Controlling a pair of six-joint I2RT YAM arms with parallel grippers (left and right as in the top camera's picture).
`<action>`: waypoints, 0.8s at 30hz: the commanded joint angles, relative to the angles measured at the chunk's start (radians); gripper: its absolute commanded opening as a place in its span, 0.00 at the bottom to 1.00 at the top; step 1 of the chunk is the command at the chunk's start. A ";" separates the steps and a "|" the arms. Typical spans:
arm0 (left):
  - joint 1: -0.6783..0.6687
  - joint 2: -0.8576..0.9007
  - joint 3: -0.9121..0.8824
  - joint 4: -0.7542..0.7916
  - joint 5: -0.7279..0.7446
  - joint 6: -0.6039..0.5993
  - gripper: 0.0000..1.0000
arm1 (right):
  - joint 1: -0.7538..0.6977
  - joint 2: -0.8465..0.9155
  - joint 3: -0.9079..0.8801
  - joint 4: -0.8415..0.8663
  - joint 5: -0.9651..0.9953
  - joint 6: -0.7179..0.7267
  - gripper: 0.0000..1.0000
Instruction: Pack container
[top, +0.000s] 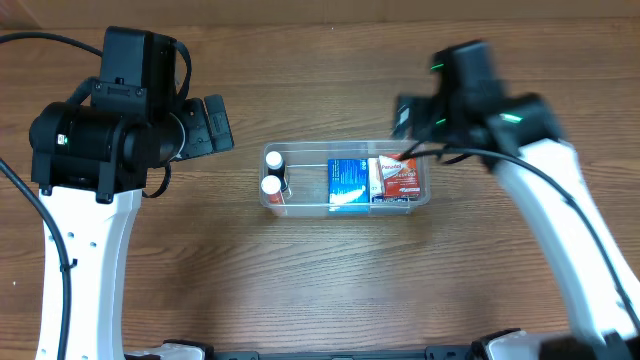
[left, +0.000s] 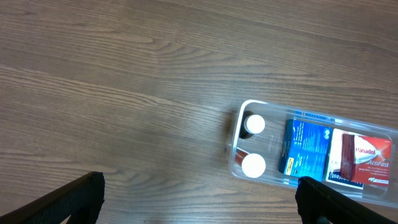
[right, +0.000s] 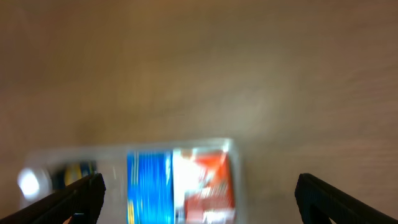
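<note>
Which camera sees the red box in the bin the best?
The left wrist view: the red box lies sharp and close in the container, its Panadol label readable. Overhead shows it small, beside the blue box. The right wrist view shows only a red blur.

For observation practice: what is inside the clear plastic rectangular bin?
The clear bin holds two white-capped bottles, a blue box and a red box; anything beneath them is hidden.

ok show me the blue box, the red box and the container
blue box (top: 347, 183): overhead view, middle of its top face
red box (top: 399, 179): overhead view, its top face
container (top: 308, 186): overhead view, bare floor
</note>
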 joint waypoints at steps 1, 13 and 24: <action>0.005 0.008 0.002 -0.002 0.002 0.016 1.00 | -0.119 -0.017 0.017 0.057 -0.003 -0.037 1.00; 0.204 -0.010 0.002 0.035 0.157 0.214 1.00 | -0.311 -0.116 0.017 0.016 -0.204 -0.161 1.00; 0.240 -0.531 -0.452 0.217 0.161 0.200 1.00 | -0.173 -0.474 -0.308 -0.088 -0.089 -0.108 1.00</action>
